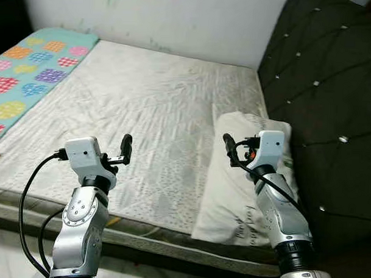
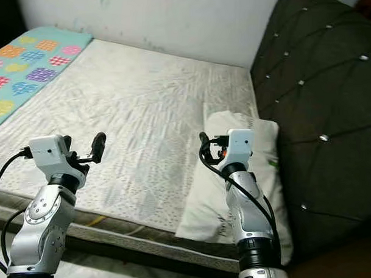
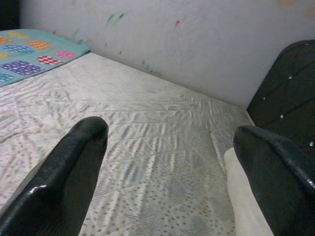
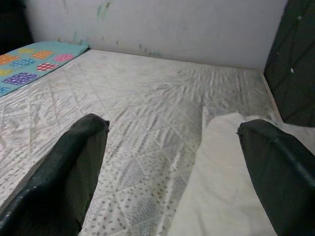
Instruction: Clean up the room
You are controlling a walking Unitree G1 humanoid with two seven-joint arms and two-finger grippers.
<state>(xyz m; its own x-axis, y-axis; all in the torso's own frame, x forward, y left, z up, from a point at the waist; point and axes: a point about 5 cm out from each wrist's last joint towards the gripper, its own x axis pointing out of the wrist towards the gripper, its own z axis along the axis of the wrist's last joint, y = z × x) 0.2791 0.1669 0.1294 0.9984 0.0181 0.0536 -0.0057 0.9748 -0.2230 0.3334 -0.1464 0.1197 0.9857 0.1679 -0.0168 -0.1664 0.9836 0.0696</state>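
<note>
Bare quilted mattress [image 1: 144, 107] takes up most of the forward view, pushed against a marked white wall [image 1: 177, 20], with a dark tufted headboard [image 1: 327, 89] along the robot's right side. White pillow [image 1: 239, 177] lies at the mattress's near right corner, lengthwise beside the headboard, its near end reaching the bed edge. That puts it roughly where a pillow belongs, though it sits a little skewed. Patterned blanket [image 1: 29, 72], teal with coloured patches, lies flat at the far left end of the bed, well apart from the pillow.

Left gripper [image 1: 125, 150] hovers above the near edge of the mattress, jaws spread wide and holding nothing; its wrist view looks across bare quilting between the two black fingers [image 3: 69, 172]. Right gripper [image 1: 229, 149] is raised over the pillow, jaws likewise parted and empty, with one finger over the pillow and the other over mattress in its wrist view.

Judgement: both arms are held up and ready, not committed. Likely object of the tidying is the pillow, being nearest the right gripper; a soft, slack item, it should pinch easily but sag once lifted.
</note>
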